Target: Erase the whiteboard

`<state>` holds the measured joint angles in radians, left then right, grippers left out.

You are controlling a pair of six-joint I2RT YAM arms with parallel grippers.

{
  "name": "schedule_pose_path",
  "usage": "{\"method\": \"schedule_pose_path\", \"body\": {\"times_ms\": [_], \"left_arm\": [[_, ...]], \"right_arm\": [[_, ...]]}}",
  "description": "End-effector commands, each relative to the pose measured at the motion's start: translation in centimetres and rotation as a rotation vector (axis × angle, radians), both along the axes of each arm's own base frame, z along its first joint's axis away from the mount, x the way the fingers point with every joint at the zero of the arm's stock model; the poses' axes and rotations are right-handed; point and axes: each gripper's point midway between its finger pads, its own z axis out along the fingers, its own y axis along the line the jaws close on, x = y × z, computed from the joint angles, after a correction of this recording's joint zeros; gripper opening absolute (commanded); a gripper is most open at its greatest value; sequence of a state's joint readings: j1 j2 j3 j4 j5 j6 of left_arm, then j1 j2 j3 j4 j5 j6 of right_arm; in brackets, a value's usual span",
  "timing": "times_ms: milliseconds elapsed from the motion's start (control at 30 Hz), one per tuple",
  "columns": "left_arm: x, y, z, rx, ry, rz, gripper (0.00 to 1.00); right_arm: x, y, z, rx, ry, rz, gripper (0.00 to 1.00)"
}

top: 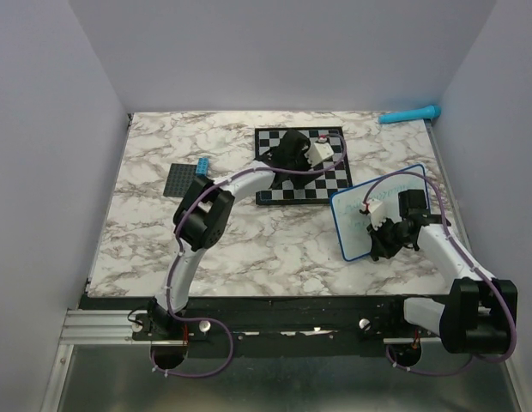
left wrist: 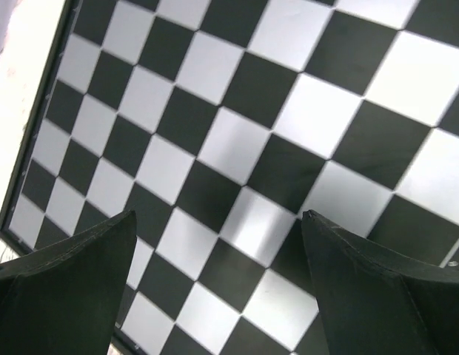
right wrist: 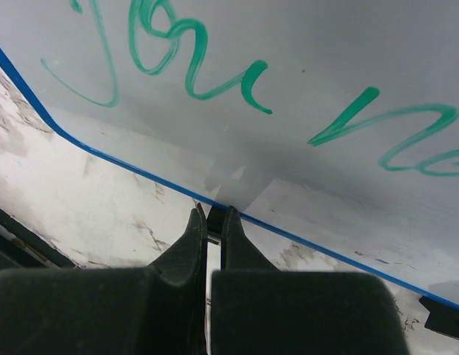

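Note:
The whiteboard [top: 356, 225], white with a blue rim and teal handwriting [right wrist: 191, 65], lies at the right of the marble table. In the right wrist view the whiteboard [right wrist: 289, 155] fills the upper part. My right gripper [top: 383, 244] is at its near edge. In the right wrist view my right gripper [right wrist: 213, 213] has its fingers pressed almost together on the blue rim. My left gripper [top: 287, 151] hangs over the checkered chessboard [top: 332, 178]. In the left wrist view my left gripper [left wrist: 218, 216] is wide open and empty above the chessboard [left wrist: 237, 111].
A teal marker-like stick [top: 409, 114] lies at the far right corner. A dark grey plate [top: 178, 182] with a blue brick [top: 202, 165] sits at the left. Grey walls close in the table on three sides.

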<state>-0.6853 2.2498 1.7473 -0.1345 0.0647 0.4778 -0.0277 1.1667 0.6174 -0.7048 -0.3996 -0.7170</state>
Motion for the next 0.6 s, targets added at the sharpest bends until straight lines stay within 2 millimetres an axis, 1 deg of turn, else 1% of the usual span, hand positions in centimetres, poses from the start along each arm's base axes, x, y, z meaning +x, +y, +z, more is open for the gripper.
{"method": "schedule_pose_path", "body": {"times_ms": [0, 33, 67, 100, 133, 167, 200, 233, 267, 300, 333, 367, 433, 467, 533, 567], "left_arm": [[0.4, 0.8, 5.0, -0.093, -0.002, 0.024, 0.99], [0.0, 1.0, 7.0, -0.117, -0.011, 0.021, 0.99], [-0.2, 1.6, 7.5, -0.134, 0.005, 0.042, 0.99], [-0.4, 2.0, 8.4, -0.149, 0.009, 0.056, 0.99], [-0.3, 3.2, 9.8, -0.167, 0.009, 0.080, 0.99], [-0.4, 3.9, 10.3, -0.176, 0.017, 0.099, 0.99], [-0.4, 4.6, 10.7, -0.194, 0.027, 0.126, 0.99], [-0.5, 5.6, 12.1, -0.208, 0.018, 0.145, 0.99], [-0.8, 6.3, 11.9, -0.206, 0.027, 0.160, 0.99], [-0.9, 6.8, 12.4, -0.216, 0.023, 0.172, 0.99], [-1.2, 7.3, 13.6, -0.230, 0.006, 0.178, 0.99], [-1.2, 8.2, 13.4, -0.225, 0.010, 0.199, 0.99], [-1.4, 9.1, 14.5, -0.248, 0.012, 0.232, 0.99], [-1.2, 9.9, 14.5, -0.253, 0.019, 0.253, 0.99], [-1.2, 10.7, 15.4, -0.271, 0.013, 0.276, 0.99], [-1.2, 11.1, 15.2, -0.279, 0.017, 0.291, 0.99]], "right_arm": [[0.8, 1.2, 0.4, 0.068, -0.003, 0.049, 0.01], [1.0, 1.5, 0.9, 0.084, -0.011, 0.045, 0.01], [1.0, 1.8, 1.4, 0.102, -0.008, 0.038, 0.01], [0.9, 2.6, 2.0, 0.148, -0.013, 0.045, 0.01], [1.0, 3.0, 2.6, 0.173, -0.022, 0.049, 0.01], [1.1, 3.4, 3.6, 0.198, -0.041, 0.051, 0.01], [1.0, 3.8, 3.9, 0.215, -0.048, 0.061, 0.01], [1.3, 3.8, 4.1, 0.211, -0.061, 0.053, 0.01], [1.5, 3.7, 4.2, 0.209, -0.070, 0.041, 0.01], [1.4, 3.8, 4.3, 0.211, -0.067, 0.049, 0.01], [1.2, 3.8, 4.3, 0.211, -0.056, 0.056, 0.01], [1.0, 4.0, 4.0, 0.210, -0.038, 0.065, 0.01], [0.7, 4.0, 3.2, 0.198, -0.005, 0.065, 0.01], [0.5, 4.6, 3.0, 0.195, 0.006, 0.099, 0.01], [0.1, 5.1, 2.1, 0.183, 0.038, 0.118, 0.01], [0.1, 5.6, 1.9, 0.181, 0.034, 0.142, 0.01]]}}
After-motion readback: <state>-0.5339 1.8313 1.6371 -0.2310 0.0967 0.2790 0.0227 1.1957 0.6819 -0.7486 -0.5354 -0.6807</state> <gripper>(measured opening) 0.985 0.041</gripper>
